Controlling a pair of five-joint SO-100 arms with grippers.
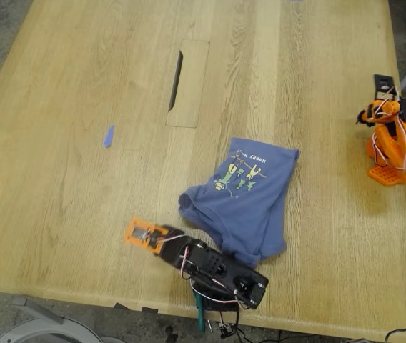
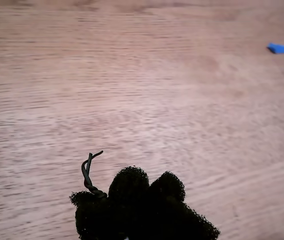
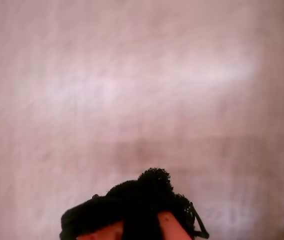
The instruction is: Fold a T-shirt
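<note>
The slate-blue T-shirt (image 1: pixel 249 200) lies crumpled and partly folded over on the wooden table (image 1: pixel 67 179), print side up, with the green-and-yellow figures (image 1: pixel 241 174) showing. My first gripper (image 1: pixel 136 233) rests low on the table just to the exterior view's left of the shirt's lower edge, apart from it. In the first wrist view its dark padded fingertips (image 2: pixel 129 186) sit together over bare wood, holding nothing. My second gripper (image 1: pixel 383 89) is on the orange arm folded back at the exterior view's right edge, far from the shirt. Its dark tip (image 3: pixel 152 182) looks shut over bare wood.
A small blue tape scrap (image 1: pixel 109 136) lies at the exterior view's left, and also shows in the first wrist view (image 2: pixel 282 48). A cable slot and hatch (image 1: pixel 187 82) are set into the table's middle. The near table edge runs just below the first arm's base (image 1: pixel 235 282).
</note>
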